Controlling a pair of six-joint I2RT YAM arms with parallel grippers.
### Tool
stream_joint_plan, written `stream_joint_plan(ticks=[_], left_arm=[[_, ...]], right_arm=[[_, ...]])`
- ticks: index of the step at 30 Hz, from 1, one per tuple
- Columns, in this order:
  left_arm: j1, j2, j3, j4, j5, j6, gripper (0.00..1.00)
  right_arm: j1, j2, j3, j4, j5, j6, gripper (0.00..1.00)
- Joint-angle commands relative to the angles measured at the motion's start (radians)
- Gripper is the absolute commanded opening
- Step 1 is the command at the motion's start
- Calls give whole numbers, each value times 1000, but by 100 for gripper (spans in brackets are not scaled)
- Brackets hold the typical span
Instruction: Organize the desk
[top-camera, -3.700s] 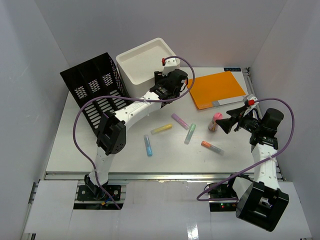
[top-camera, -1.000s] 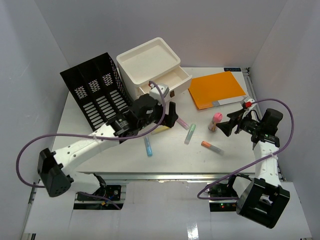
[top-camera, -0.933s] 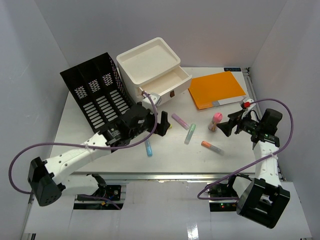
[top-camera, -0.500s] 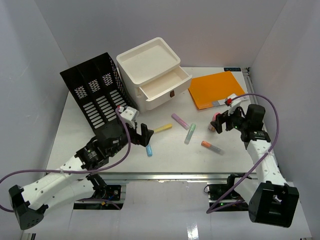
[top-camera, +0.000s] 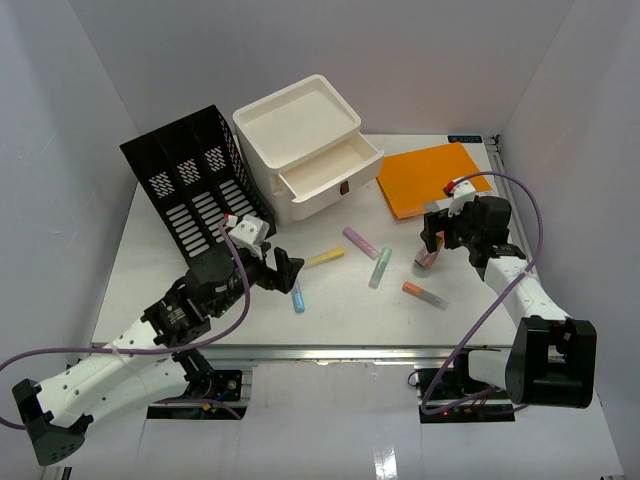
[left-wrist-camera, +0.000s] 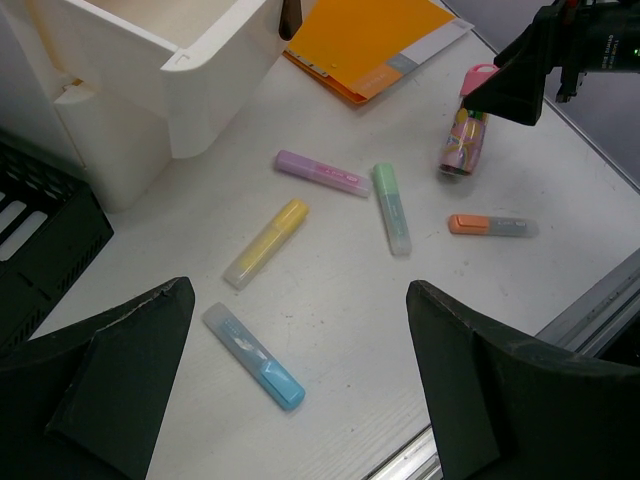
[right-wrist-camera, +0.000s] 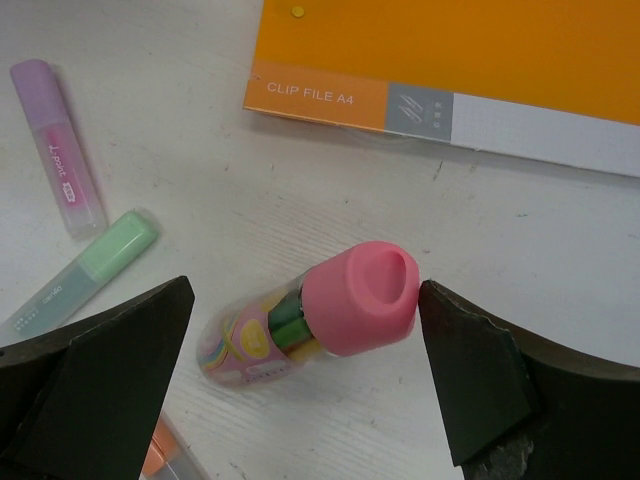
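Now my right gripper (top-camera: 432, 240) has moved astride the pink-capped bottle (right-wrist-camera: 330, 310) on the desk (top-camera: 340, 310), jaws wide and empty, so a grasp looks next. My left gripper (left-wrist-camera: 300, 300), open too, has backed off the pulled-out drawer (top-camera: 325, 175).

"CLIP FILE A4" on the orange folder (right-wrist-camera: 440, 50)

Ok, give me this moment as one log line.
left gripper: open, by blue highlighter | right gripper: open, straddling standing pink-capped tube | drawer: open | orange clip file: on desk
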Motion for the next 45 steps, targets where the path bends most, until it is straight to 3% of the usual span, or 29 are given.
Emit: stream_joint_plan(ticks=[1,8,10,13,16,20,29,33,38,45], left_arm=[[2,-6,-4,19,13,8,98],[2,1,-6,21,16,9,98],[1,1,-6,20,18,9,98],[0,3,-6,21,21,9,98],[1,3,-6,22,24,9,98],[1,3,-7,23,20,9,98],[0,16,-19,29,7,21,98],[2,25,-24,33,10,30,98],[0,32,-27,36,4,39,98],[1,42,-24,34,9,45,98]], right_arm=[[8,-21,14,39,-7,23,100],[8,-66,-9,32,-6,7,97],[8,-77,11,-14,-23,-46,91],[8,-57,66,-118,-52,-51,91],[8,17,109,-188,-56,69,95],[8,156,161,-257,-111,355,100],[43,413,279,-180,-178,670,95],[60,504,336,-135,-116,781,93],[80,581,378,-185,52,791,86],[80,520,287,-169,181,766,72]])
